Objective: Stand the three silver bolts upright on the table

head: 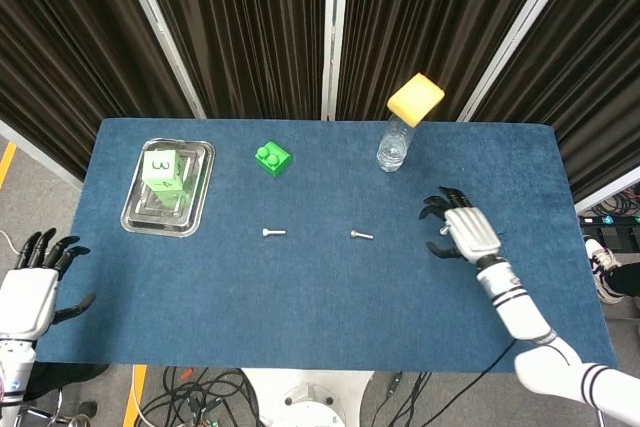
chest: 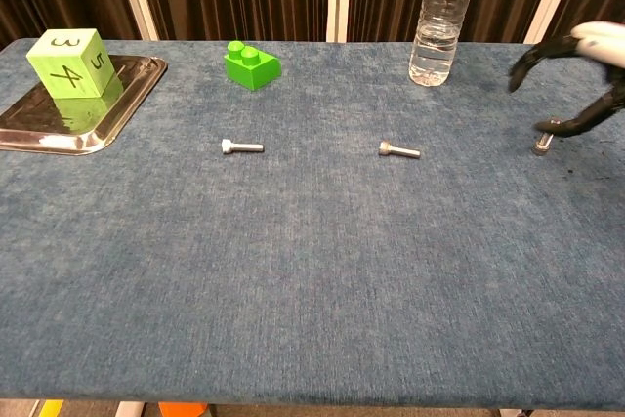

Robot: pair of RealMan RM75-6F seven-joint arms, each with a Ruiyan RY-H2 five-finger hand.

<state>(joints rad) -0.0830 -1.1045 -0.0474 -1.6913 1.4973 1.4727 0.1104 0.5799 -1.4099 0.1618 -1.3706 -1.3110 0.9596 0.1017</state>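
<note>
Two silver bolts lie on their sides on the blue table: one left of centre (head: 273,232) (chest: 241,147), one at centre (head: 362,235) (chest: 399,151). The third bolt (chest: 542,144) stands upright at the right, seen in the chest view. My right hand (head: 462,230) (chest: 584,44) hovers over it with fingers spread, holding nothing; its thumb tip crosses just in front of the bolt's top. In the head view that hand only partly hides this bolt. My left hand (head: 30,292) is spread and holds nothing, off the table's near left corner.
A steel tray (head: 200,192) (chest: 132,85) with a green numbered cube (head: 163,169) (chest: 68,63) sits at the far left. A green brick (head: 272,159) (chest: 252,64) and a water bottle (head: 395,147) (chest: 439,17) topped with a yellow sponge (head: 415,99) stand at the back.
</note>
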